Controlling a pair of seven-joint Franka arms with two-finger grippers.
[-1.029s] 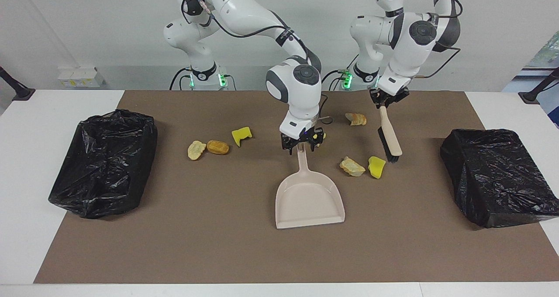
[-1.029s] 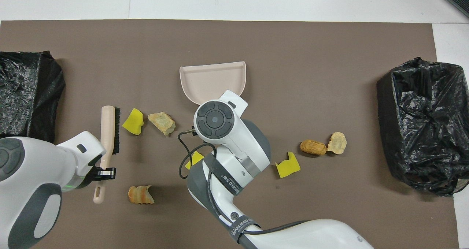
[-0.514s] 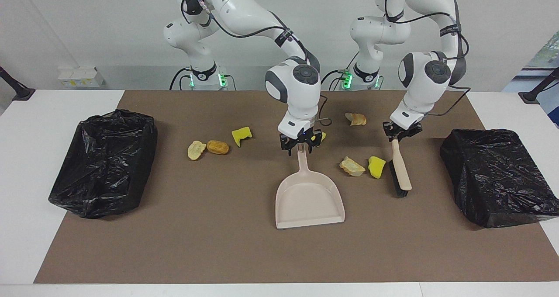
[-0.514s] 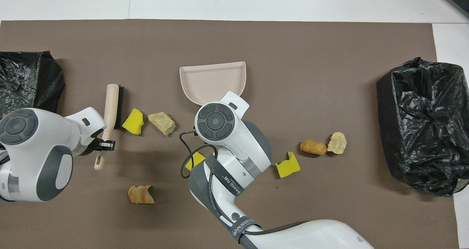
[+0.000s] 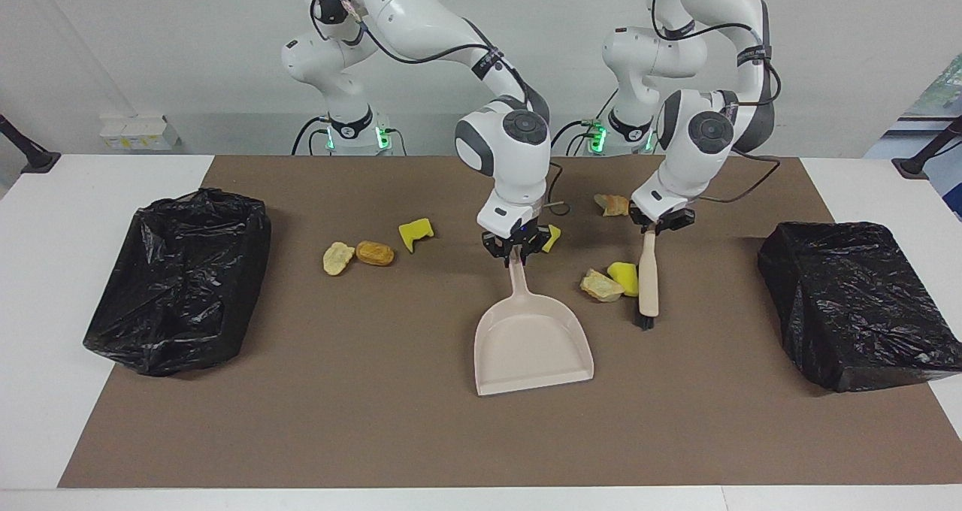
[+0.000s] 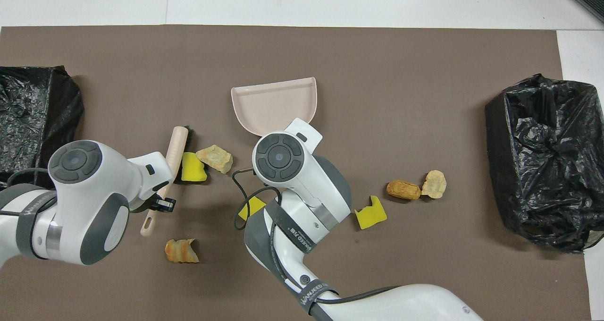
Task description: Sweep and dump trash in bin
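My right gripper [image 5: 515,245] is shut on the handle of the beige dustpan [image 5: 530,342] [image 6: 273,104], which lies flat mid-mat. My left gripper [image 5: 654,222] [image 6: 160,202] is shut on the brush [image 5: 648,282] [image 6: 177,146]. The brush's bristles press a yellow sponge chunk [image 5: 622,276] [image 6: 193,173] against a tan lump [image 5: 599,285] [image 6: 215,157] beside the pan. Other trash lies on the mat: a yellow chunk [image 5: 552,237] by the right gripper, a crusty lump [image 5: 612,204] nearer the robots, and a yellow chunk [image 5: 415,233], a brown lump [image 5: 374,252] and a tan lump [image 5: 337,258] toward the right arm's end.
An open bin lined with a black bag [image 5: 180,278] [image 6: 547,160] stands at the right arm's end of the brown mat [image 5: 376,421]. A second black-bagged bin [image 5: 857,300] [image 6: 33,113] stands at the left arm's end.
My left gripper swung the brush toward the dustpan and pushed the yellow chunk against the tan lump; both shifted toward the pan. My right gripper and the dustpan barely moved.
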